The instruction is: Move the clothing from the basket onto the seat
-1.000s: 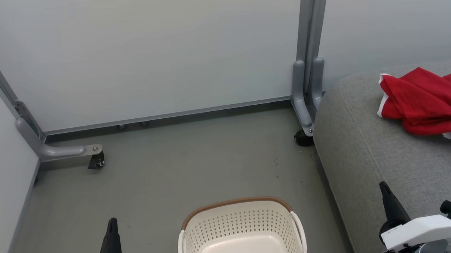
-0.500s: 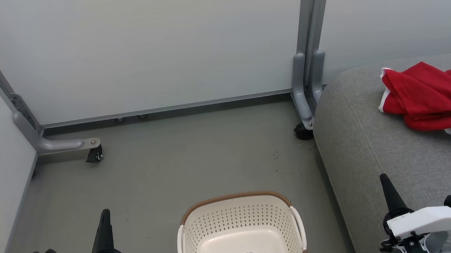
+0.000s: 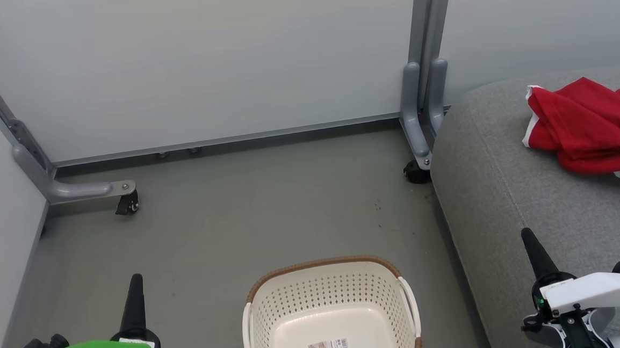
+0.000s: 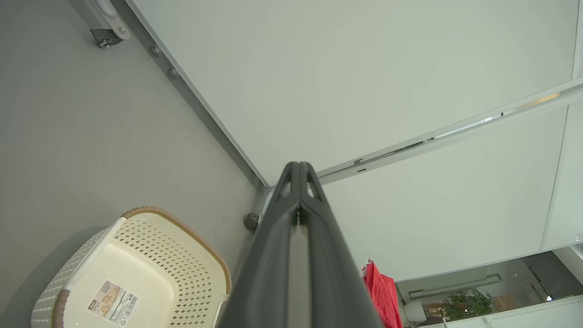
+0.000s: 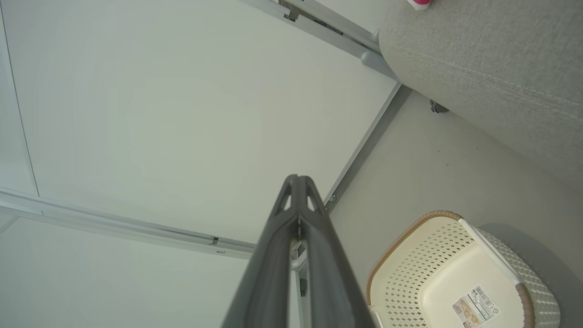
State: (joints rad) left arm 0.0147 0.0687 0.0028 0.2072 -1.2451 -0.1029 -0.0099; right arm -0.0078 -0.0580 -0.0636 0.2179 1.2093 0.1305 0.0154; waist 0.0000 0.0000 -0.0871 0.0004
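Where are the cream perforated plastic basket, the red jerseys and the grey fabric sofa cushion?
cream perforated plastic basket (image 3: 321, 261), head view, brown rear rim.
red jerseys (image 3: 587, 125), head view, middle of the crumpled pile.
grey fabric sofa cushion (image 3: 505, 199), head view, bare top surface.

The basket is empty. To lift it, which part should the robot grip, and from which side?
Probably the right white handle of the basket, from above: it is a thin bar standing off the rim, so two fingers can close across it. The right gripper is on that side.

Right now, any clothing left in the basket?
No, the basket holds just a label sticker; the red clothing lies on the seat.
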